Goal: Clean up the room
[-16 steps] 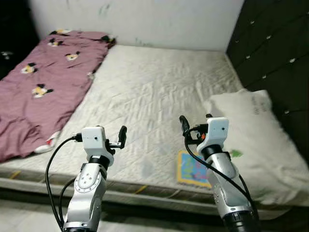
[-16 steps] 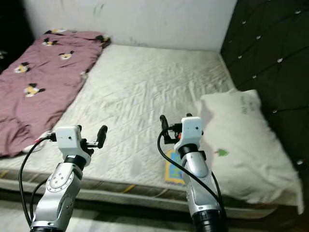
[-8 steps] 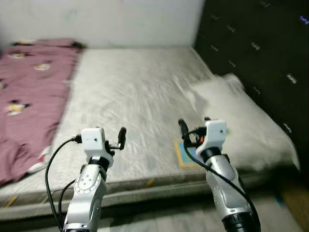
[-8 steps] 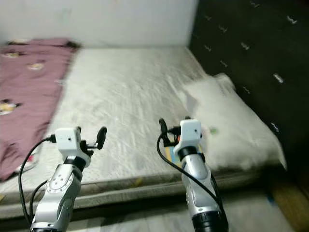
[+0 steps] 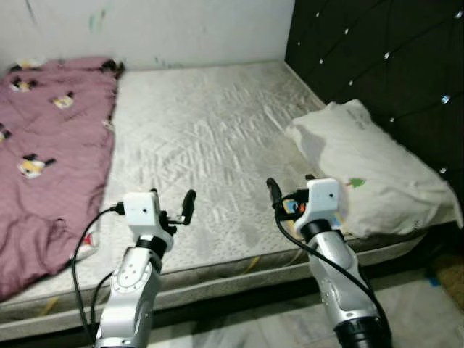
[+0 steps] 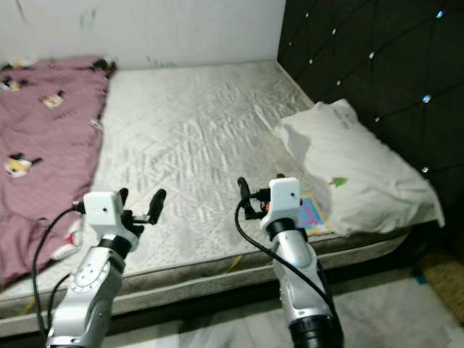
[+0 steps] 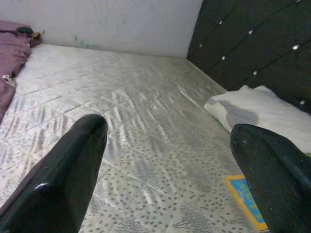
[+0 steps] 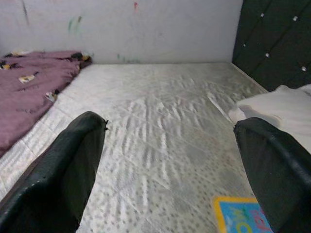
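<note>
A bare quilted mattress [image 5: 210,138] fills the scene, its near edge running just below both raised arms. A maroon blanket [image 5: 43,145] printed with small cartoon figures lies crumpled along the mattress's left edge, reaching up to the far left corner by the white wall [image 5: 159,29]. A white pillow [image 5: 362,170] rests at the right edge, against the black tufted headboard [image 5: 384,65], and runs down toward the near right corner. Just beside the pillow's near end, close to the mattress's near edge, lies a flat colourful booklet [image 6: 310,214] with a yellow border (partly hidden behind the right arm).

The left gripper [image 5: 174,210] hovers above the near edge, its two black fingers [image 7: 73,170] spread wide with nothing between them. The right gripper [image 5: 290,194] hangs over the near edge close to the booklet, fingers [image 8: 68,165] likewise spread apart and empty. A strip of pale floor [image 5: 406,304] shows beneath the bed's near right corner.
</note>
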### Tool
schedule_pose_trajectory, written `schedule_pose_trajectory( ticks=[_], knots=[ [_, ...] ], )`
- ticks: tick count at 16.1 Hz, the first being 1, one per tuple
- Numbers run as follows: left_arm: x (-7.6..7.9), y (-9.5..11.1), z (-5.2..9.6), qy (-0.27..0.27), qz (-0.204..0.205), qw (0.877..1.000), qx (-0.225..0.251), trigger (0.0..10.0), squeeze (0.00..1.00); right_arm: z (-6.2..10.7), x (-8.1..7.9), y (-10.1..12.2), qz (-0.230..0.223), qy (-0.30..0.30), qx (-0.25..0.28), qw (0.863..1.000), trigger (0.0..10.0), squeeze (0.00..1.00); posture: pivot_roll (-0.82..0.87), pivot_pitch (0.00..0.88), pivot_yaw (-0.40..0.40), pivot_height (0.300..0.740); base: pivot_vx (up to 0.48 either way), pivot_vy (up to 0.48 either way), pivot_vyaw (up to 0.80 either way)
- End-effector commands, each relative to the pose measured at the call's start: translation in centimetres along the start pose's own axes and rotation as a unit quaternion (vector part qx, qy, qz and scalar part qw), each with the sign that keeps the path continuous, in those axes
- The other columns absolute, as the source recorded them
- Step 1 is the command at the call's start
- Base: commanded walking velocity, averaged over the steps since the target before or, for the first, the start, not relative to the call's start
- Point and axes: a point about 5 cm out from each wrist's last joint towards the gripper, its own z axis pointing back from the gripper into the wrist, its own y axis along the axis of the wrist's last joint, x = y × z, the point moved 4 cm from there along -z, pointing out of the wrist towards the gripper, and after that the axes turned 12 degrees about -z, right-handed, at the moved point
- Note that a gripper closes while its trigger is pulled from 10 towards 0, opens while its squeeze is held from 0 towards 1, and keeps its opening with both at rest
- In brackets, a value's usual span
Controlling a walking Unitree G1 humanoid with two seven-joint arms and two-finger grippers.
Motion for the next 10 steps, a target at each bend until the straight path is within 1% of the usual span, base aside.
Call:
schedule_pose_trajectory(
  ticks=[1, 2, 6, 10],
  knots=[
    [0.41, 0.56, -0.05, -0.009, 0.001, 1.000, 0.011, 10.0, 0.00, 0.07, 0.58, 0.51, 0.010, -0.007, 0.009, 1.000, 10.0, 0.00, 0.02, 0.045, 0.020, 0.740, 0.352, 0.000, 0.00],
    [0.39, 0.56, -0.05, -0.010, 0.001, 1.000, 0.011, 10.0, 0.00, 0.08, 0.49, 0.51, 0.014, -0.004, 0.009, 1.000, 10.0, 0.00, 0.02, 0.046, 0.021, 0.740, 0.356, 0.000, 0.00],
    [0.30, 0.53, -0.07, -0.011, 0.001, 1.000, 0.009, 10.0, 0.00, 0.04, 0.36, 0.54, 0.015, -0.001, 0.010, 1.000, 10.0, 0.00, 0.02, 0.046, 0.022, 0.740, 0.387, 0.000, 0.55],
    [0.35, 0.57, -0.16, -0.012, 0.002, 1.000, 0.008, 10.0, 0.00, 0.08, 0.48, 0.48, 0.015, -0.004, 0.009, 1.000, 10.0, 0.00, 0.02, 0.047, 0.022, 0.740, 0.389, 0.000, 0.00]
  ],
)
